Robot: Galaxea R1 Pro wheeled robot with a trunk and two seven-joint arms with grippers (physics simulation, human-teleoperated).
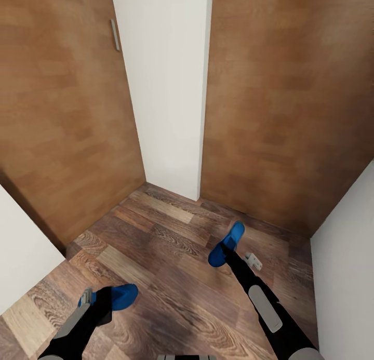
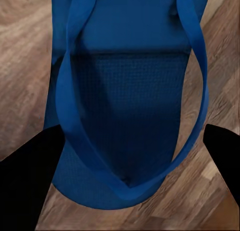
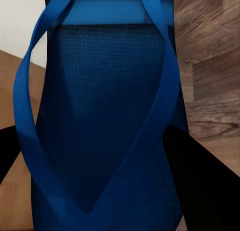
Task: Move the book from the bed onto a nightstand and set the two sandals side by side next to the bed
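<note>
The left gripper (image 1: pixel 98 303) grasps one blue sandal (image 1: pixel 120 296) at seven o'clock, long axis toward three. The right gripper (image 1: pixel 224 253) grasps the other sandal (image 1: pixel 228 243) at five o'clock, pointing toward one.

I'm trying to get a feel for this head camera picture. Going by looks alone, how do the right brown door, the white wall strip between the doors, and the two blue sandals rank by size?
1. Right brown door
2. White wall strip
3. The two sandals: the one at the left gripper and the one at the right gripper look alike, both partly hidden, so unranked.
</note>
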